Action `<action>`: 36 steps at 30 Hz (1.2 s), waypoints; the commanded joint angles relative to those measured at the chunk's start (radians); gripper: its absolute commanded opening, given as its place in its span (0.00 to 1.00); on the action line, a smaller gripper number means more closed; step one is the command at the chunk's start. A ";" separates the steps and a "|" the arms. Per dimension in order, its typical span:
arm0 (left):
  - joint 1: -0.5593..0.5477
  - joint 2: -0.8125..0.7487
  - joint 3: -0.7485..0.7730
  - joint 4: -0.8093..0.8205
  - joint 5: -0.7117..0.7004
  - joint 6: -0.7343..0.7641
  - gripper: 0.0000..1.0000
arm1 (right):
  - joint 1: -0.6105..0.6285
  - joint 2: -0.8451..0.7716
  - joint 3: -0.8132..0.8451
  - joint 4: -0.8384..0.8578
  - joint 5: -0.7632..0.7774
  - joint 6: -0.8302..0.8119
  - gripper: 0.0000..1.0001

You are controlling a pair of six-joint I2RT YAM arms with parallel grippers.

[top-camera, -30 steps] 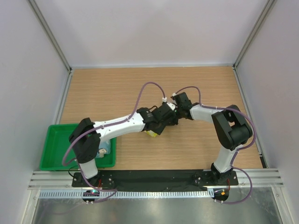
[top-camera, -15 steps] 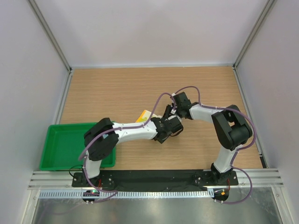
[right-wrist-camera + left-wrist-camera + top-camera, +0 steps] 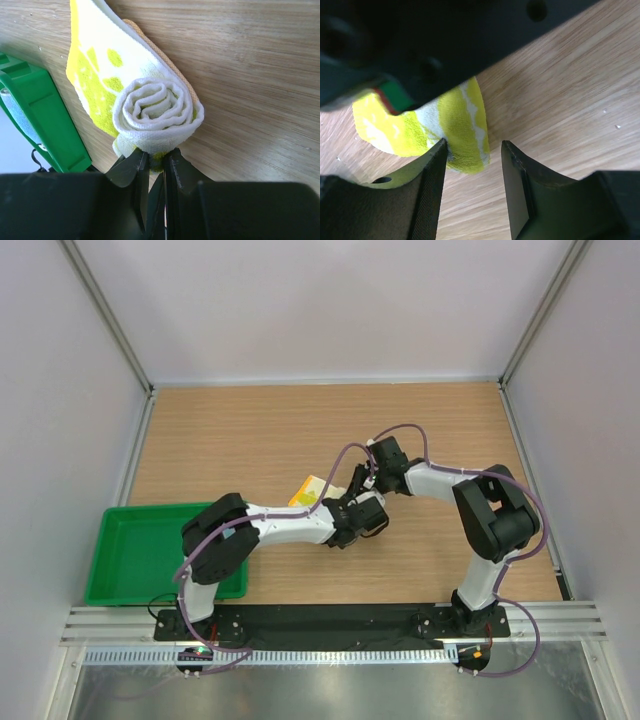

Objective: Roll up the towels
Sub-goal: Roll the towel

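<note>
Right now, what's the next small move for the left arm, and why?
Probably nudge the left jaws forward over the yellow towel and close. They stand open with the towel's edge only at their tips, against one finger, while the right jaws pinch the rolled end.

We see open table (image 3: 300, 420) beyond; left arm (image 3: 290, 524) and right arm (image 3: 435, 480) crowd the yellow towel (image 3: 308, 488), green tray (image 3: 130, 550) near-left.

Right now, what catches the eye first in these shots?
The yellow towel at mid-table stands out, wound into a tight spiral, with the right hand pinched on its lower edge. The left hand sits open right beside it. A green tray lies at the near left corner.
</note>
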State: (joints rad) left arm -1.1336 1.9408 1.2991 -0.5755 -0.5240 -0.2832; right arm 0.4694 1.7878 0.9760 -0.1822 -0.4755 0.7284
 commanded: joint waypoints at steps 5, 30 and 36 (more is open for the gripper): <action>-0.003 0.030 -0.078 0.097 -0.008 0.004 0.51 | 0.005 0.025 0.064 -0.043 -0.040 -0.040 0.20; 0.040 0.024 -0.098 0.089 0.107 0.013 0.00 | 0.002 0.041 0.171 -0.226 -0.009 -0.161 0.45; 0.052 -0.025 -0.116 0.091 0.147 0.001 0.00 | -0.041 0.019 0.185 -0.289 0.069 -0.165 0.68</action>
State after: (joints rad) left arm -1.0962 1.9175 1.2270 -0.4698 -0.5037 -0.2352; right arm 0.4511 1.8290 1.1343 -0.4084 -0.4557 0.5774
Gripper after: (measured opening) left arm 0.176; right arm 0.658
